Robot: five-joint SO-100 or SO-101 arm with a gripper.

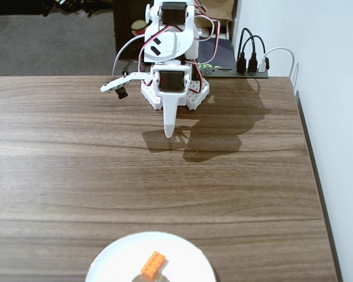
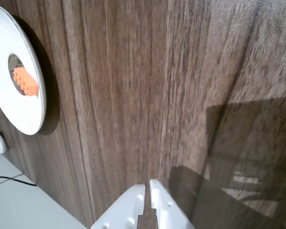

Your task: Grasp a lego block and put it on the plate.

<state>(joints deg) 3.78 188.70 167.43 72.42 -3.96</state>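
Plate [image 1: 191, 258] sitting at table's [image 1: 76, 176] 6 o'clock edge, lego block [image 1: 153, 264] lying on its centre. Gripper [image 2: 148, 185] you're watching: fingers closed together, empty, hanging at 12 o'clock, well apart.

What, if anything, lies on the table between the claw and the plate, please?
Nothing: in the fixed view only bare wooden table separates the claw from the plate, where the brick sits.

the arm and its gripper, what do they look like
The arm is white plastic with black servo blocks set into it and red, black and white cables looping around its joints. The gripper has two white fingers tapering to rounded tips.
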